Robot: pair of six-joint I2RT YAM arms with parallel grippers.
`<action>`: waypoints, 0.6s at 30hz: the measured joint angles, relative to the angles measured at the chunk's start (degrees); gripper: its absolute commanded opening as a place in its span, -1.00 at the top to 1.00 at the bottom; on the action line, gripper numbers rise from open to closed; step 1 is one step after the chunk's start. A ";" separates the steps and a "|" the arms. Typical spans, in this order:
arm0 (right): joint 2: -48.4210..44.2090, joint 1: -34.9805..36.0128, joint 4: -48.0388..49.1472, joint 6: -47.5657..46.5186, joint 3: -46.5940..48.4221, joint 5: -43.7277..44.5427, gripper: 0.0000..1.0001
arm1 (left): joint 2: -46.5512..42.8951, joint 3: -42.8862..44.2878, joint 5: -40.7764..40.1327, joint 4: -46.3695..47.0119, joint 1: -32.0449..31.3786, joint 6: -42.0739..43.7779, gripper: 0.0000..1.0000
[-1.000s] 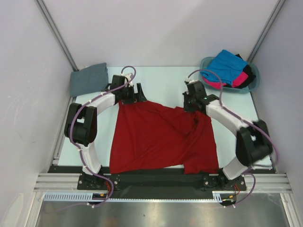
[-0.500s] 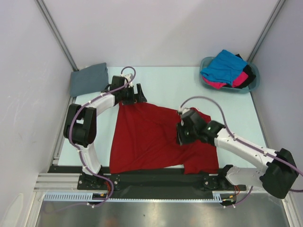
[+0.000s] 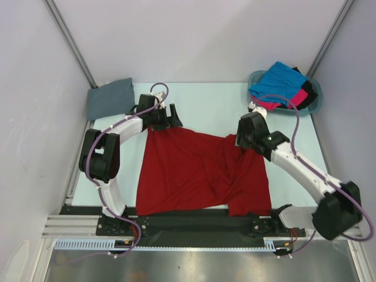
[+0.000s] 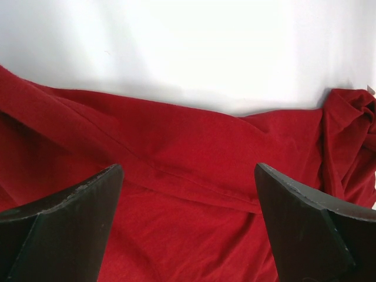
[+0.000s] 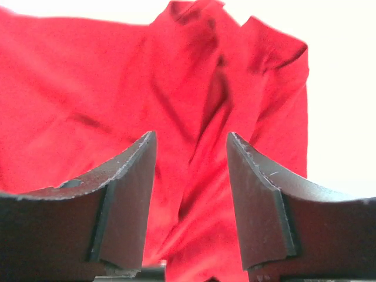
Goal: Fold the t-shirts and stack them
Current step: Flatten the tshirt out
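The deep red t-shirt lies creased on the table: the flattening step, I think. Left gripper wide, right gripper half parted, both empty; next they should pinch its far edge.

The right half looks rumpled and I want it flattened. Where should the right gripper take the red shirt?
Probably the raised ridge of cloth on the red shirt's right half, near its far edge, coming straight down with the right gripper, jaws across the ridge. It stands up from the table, while the rest lies flat and offers little to pinch.
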 measured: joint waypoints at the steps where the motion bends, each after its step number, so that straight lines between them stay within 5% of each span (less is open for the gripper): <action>1: 2.36 -1.81 1.46 -0.55 0.57 -0.24 -0.08 | 0.00 0.00 0.00 0.04 0.00 0.00 -1.00; 8: 18.25 -4.52 6.12 -3.28 4.20 -4.00 0.04 | 0.02 0.00 0.00 0.02 -0.02 0.00 -1.00; 18: 28.59 -4.44 8.61 -5.09 12.17 -5.07 0.12 | 0.15 0.22 0.44 0.02 -0.04 0.00 -0.99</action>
